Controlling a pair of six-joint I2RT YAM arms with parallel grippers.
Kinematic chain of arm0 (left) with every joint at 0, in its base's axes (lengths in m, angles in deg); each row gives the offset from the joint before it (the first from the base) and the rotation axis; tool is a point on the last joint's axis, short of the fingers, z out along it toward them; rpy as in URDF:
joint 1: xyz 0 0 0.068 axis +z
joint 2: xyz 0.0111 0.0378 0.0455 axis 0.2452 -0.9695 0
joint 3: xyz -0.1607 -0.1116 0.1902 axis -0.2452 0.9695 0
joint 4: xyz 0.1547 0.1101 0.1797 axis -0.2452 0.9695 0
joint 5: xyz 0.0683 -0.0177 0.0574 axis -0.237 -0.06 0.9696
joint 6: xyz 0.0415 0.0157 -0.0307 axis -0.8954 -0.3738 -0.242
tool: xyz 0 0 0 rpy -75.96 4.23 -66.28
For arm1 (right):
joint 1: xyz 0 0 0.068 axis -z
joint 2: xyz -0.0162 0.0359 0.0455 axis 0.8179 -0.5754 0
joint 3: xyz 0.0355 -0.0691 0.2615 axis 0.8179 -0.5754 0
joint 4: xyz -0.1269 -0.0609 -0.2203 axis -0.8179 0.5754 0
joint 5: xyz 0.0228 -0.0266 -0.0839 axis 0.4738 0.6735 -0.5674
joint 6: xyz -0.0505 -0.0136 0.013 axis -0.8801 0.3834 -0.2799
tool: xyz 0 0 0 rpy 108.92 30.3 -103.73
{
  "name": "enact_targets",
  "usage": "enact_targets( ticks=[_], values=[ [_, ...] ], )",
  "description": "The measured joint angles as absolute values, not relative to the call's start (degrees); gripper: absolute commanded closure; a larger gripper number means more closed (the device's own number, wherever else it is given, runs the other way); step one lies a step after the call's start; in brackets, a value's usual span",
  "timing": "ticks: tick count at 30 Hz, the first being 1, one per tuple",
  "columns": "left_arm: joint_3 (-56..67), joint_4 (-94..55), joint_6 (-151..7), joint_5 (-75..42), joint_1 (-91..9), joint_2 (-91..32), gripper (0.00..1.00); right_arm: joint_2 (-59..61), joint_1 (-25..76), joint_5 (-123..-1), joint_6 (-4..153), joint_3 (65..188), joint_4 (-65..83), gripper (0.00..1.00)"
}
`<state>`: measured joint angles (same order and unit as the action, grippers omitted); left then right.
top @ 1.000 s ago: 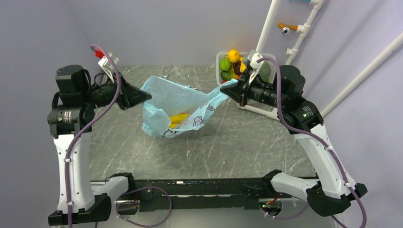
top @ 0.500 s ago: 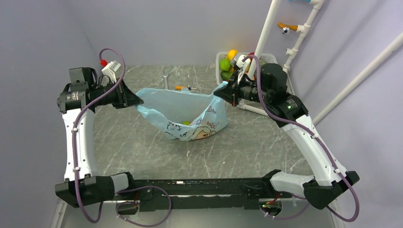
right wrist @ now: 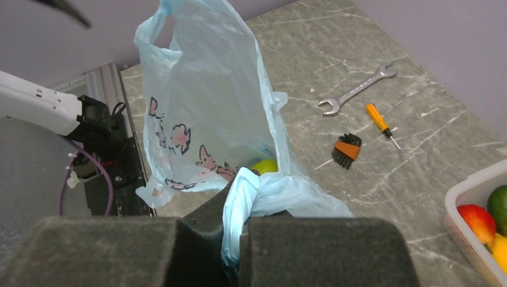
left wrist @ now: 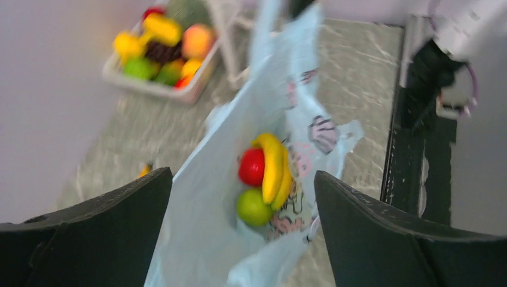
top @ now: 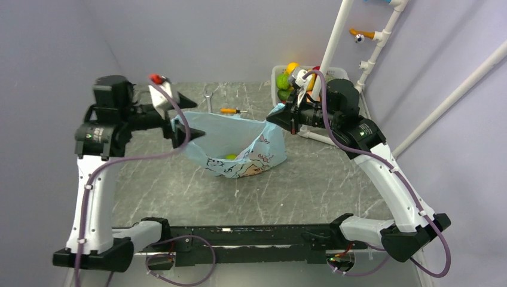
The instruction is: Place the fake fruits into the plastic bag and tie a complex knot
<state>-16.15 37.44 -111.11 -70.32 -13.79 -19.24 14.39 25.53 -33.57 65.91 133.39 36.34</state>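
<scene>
As right jaws pinch the bag [top: 230, 128], left jaws gape

left gripper [top: 200, 118]: formerly clamped on the left handle of the bag [top: 239, 134]; now spread wide, with the plastic loose between its fingers.
bag: a second ago hoisted and bunched; now sagged lower at mid-surface, mouth stretched wide.
right gripper [top: 274, 118]: drawn slightly leftward from the far right corner.
screwdriver [top: 229, 110], wrench [top: 208, 95], near the far edge: first hidden behind the bag, now exposed.
contents seen through the mouth: bananas then, green fruit [top: 230, 156] now.
</scene>
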Motion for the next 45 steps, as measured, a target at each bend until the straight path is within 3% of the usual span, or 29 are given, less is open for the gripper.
enact_targets(
  ticks=[3, 6, 7, 10, 17, 23, 25, 27, 31, 37, 42, 45],
  values=[
    [-13.4, 30.6, -112.9, -70.9, -25.4, -18.7, 0.28, 14.8, 25.4, -33.6, 64.7, 133.4, 37.5, 1.0],
    [-13.9, 21.7, -109.4, -73.7, -30.9, -22.0, 0.34, 15.2, 25.1, -33.6, 64.2, 133.0, 38.2, 1.0],
    [-14.4, 19.0, -108.5, -74.5, -32.5, -23.6, 0.3, 15.3, 25.0, -33.5, 64.2, 132.8, 38.3, 1.0],
    [-15.2, 14.5, -108.7, -73.0, -37.8, -29.4, 0.02, 15.2, 24.8, -33.4, 64.4, 132.5, 38.3, 1.0],
    [-12.1, 8.6, -108.4, -64.6, -48.5, -34.6, 0.01, 15.2, 24.8, -32.7, 65.0, 132.5, 38.3, 1.0],
    [-7.0, -0.8, -104.7, -59.1, -50.7, -35.5, 0.26, 15.2, 24.7, -31.4, 65.5, 132.5, 38.3, 0.97],
    [-6.5, -2.3, -103.8, -58.9, -50.7, -36.7, 0.43, 15.2, 24.7, -30.6, 65.7, 132.6, 38.4, 0.92],
    [-5.7, -3.4, -103.1, -59.3, -50.7, -37.3, 0.65, 15.2, 24.7, -30.2, 66.1, 132.8, 38.8, 0.85],
    [-3.6, -5.5, -102.0, -62.0, -50.7, -37.4, 0.98, 15.3, 24.7, -29.9, 66.1, 134.0, 40.5, 0.55],
    [-1.2, -9.9, -96.7, -66.2, -48.3, -37.3, 1.0, 17.2, 24.7, -33.4, 63.9, 135.9, 47.1, 0.15],
    [-1.0, -13.3, -91.2, -68.7, -45.1, -37.3, 1.0, 24.5, 24.8, -40.2, 61.9, 132.0, 48.5, 0.02],
    [-1.0, -15.2, -88.7, -70.0, -45.2, -37.3, 1.0, 27.5, 24.8, -41.7, 61.0, 127.5, 45.8, 0.01]
  ],
)
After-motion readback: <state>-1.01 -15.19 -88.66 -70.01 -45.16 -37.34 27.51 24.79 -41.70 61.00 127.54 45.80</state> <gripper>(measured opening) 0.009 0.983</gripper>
